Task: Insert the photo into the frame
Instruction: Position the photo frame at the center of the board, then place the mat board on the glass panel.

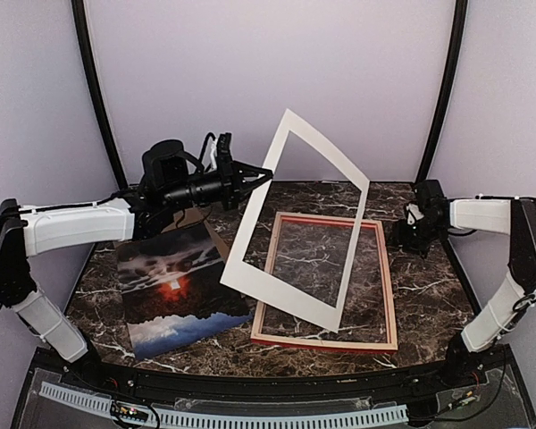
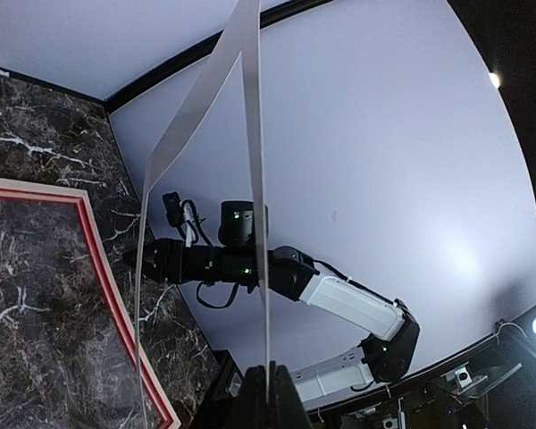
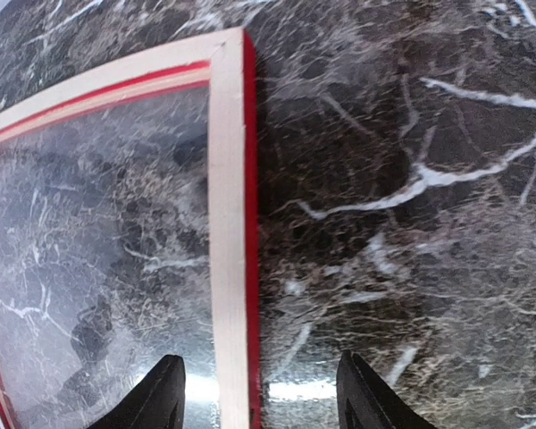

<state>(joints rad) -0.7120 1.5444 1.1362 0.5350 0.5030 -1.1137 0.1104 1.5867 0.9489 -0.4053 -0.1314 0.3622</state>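
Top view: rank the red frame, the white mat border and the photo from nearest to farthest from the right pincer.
1. frame: centre-right, its right rail just beside the right pincer.
2. white mat border: tilted up over the frame's left part, gripped by the left pincer.
3. photo: lying far left, beyond the mat.

White mat border (image 1: pixel 286 297) stands tilted above the dark marble table (image 1: pixel 429 295); pale lilac walls (image 1: pixel 339 71) behind.
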